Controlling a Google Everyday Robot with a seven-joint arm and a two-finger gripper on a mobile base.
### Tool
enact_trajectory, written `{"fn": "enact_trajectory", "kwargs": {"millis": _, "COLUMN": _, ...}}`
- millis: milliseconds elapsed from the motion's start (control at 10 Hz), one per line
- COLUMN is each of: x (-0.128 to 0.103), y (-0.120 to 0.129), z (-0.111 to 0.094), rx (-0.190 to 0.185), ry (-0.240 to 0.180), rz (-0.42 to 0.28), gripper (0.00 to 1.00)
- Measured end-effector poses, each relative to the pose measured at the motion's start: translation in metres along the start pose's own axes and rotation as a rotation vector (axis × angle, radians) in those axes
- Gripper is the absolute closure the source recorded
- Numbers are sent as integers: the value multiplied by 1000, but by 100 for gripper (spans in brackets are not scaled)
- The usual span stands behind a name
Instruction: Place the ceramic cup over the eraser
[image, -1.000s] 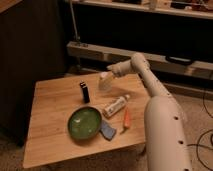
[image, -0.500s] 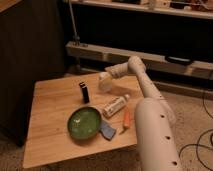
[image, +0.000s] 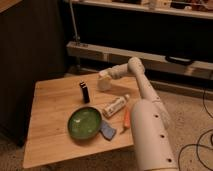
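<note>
The ceramic cup (image: 104, 83) is small, plain and white, at the far middle of the wooden table (image: 50, 125). My gripper (image: 104, 75) reaches in from the right at the end of the white arm and is closing around the cup's upper part, the cup still resting on the tabletop. The eraser (image: 84, 92), a small black upright block, stands to the left of the cup and a little nearer, with a small gap between them.
A green plate (image: 84, 122) lies in front of the eraser. A white printed tube (image: 115, 106) lies right of the plate, an orange object (image: 126, 119) beside it, and a flat blue-grey pad (image: 107, 131) at the plate's right edge. My arm's thick white segment (image: 147, 132) covers the table's right side.
The thick lower arm segment has swung left and closer over the table's right side. The gripper and the cup have stayed in almost the same spot right of the eraser.
</note>
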Motion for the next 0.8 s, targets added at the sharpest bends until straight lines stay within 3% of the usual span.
{"fn": "enact_trajectory", "kwargs": {"millis": 200, "x": -28, "y": 5, "z": -9, "rx": -19, "ry": -48, "rz": -30, "gripper": 97}}
{"fn": "enact_trajectory", "kwargs": {"millis": 500, "x": -97, "y": 26, "z": -37, "rx": -57, "ry": -98, "rz": -110, "gripper": 100}}
{"fn": "enact_trajectory", "kwargs": {"millis": 800, "x": -170, "y": 71, "z": -62, "rx": -123, "ry": -154, "rz": -180, "gripper": 100}}
